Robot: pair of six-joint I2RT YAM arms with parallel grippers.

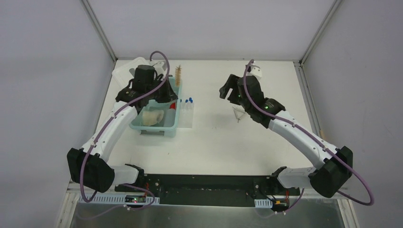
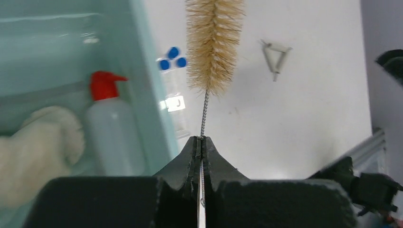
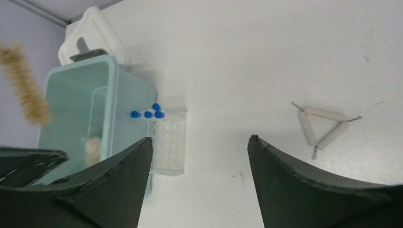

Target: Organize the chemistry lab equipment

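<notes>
Pinching twisted wire stem of tan bristle brush [image 2: 212,42] tight in left gripper [image 2: 202,142], aloft beside pale teal plastic bin [image 2: 147,95]. Hovering with right gripper [image 3: 199,138] spread wide, empty, near white ceramic triangle [image 3: 324,113]. Stowing step, likely; next, swing over bin, release.

My left arm reaches forward over the pale teal bin [image 1: 159,128], with the wrist above the bin's far end. My left gripper [image 2: 201,142] is pinched tight on the twisted wire stem of a bottle brush [image 2: 211,42]. My right arm stretches out well to the right of the bin, elbow bent. My right gripper [image 3: 199,142] hangs there with its jaws spread wide, gripping nothing.
</notes>
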